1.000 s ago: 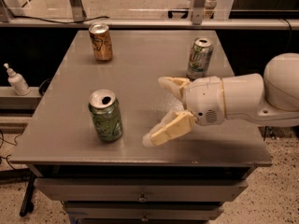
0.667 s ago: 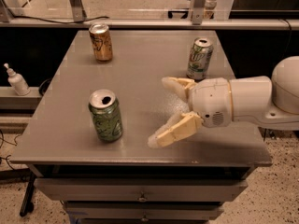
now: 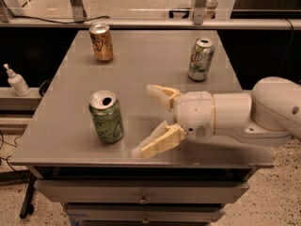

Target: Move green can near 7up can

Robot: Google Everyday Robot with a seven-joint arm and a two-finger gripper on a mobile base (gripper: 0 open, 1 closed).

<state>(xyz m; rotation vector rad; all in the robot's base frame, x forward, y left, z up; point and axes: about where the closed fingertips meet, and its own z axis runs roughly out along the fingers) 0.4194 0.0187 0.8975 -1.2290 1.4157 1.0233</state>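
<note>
The green can (image 3: 106, 117) stands upright at the front left of the grey table (image 3: 150, 65). The 7up can (image 3: 201, 59), white with green lettering, stands upright at the back right. My gripper (image 3: 146, 120) is open, its cream fingers (image 3: 159, 143) spread and pointing left. It hovers low over the table just right of the green can, not touching it. The white arm reaches in from the right.
A gold-brown can (image 3: 101, 42) stands at the back left of the table. A white pump bottle (image 3: 16, 80) sits on a ledge left of the table. Drawers run under the table's front edge. A rail with metal posts lies behind it.
The gripper has shifted slightly, staying open just right of the green can. The cans have not moved.
</note>
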